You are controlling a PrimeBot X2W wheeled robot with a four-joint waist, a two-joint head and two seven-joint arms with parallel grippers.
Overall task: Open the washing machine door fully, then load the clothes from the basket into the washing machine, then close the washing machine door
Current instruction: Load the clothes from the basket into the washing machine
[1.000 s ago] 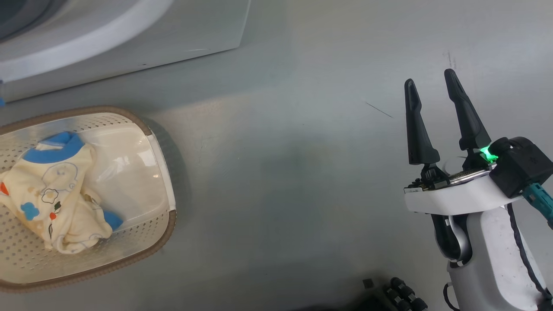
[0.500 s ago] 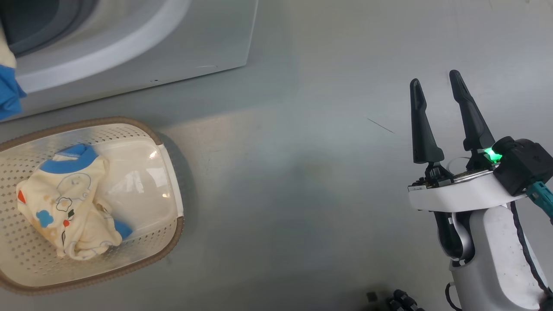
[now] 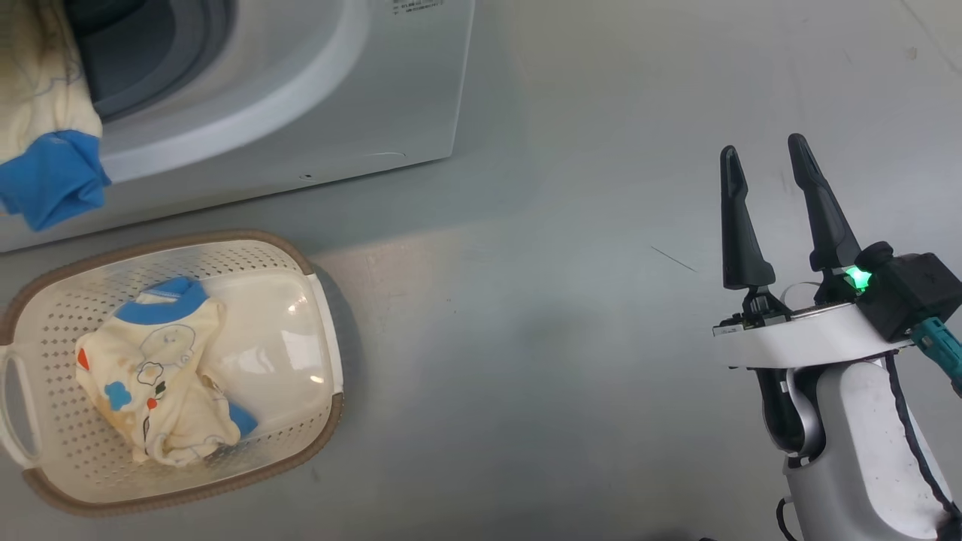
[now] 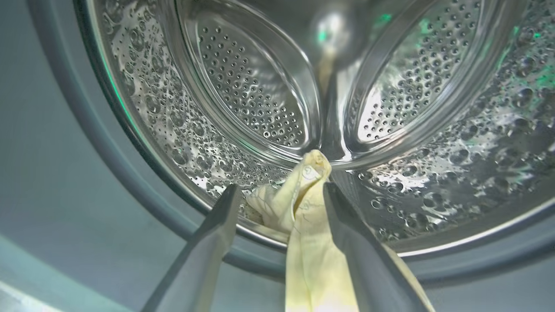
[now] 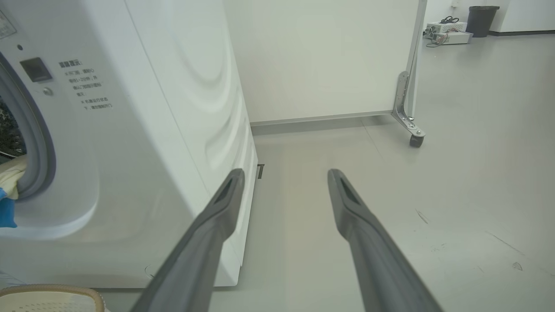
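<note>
Left gripper (image 4: 281,188): fingers spread wide at the drum mouth, not pinching. A cream garment (image 4: 303,242) runs up between them. It lies against the finger on that view's right, with a gap to the other finger. Its crumpled top end sits just over the lip of the steel drum (image 4: 243,86), and the grey gasket (image 4: 86,151) rings the opening.

Right gripper (image 3: 763,149): fingers spread, nothing between them. It hangs over bare grey floor (image 3: 526,315), well apart from the basket and off to the right of the machine's corner.

Basket (image 3: 225,254): on the floor just in front of the washing machine (image 3: 361,113), not touching it. A second garment (image 3: 161,376) is bunched inside, left of centre, cream with a blue collar and small prints.

Head view: cream cloth ending in a blue cuff (image 3: 52,176) hangs out of the porthole and down the machine's front.

Right wrist view, further back: the machine's side panel, then a white partition (image 5: 325,65) on a castor (image 5: 416,139), and a dark bin (image 5: 482,19) by the far wall.
</note>
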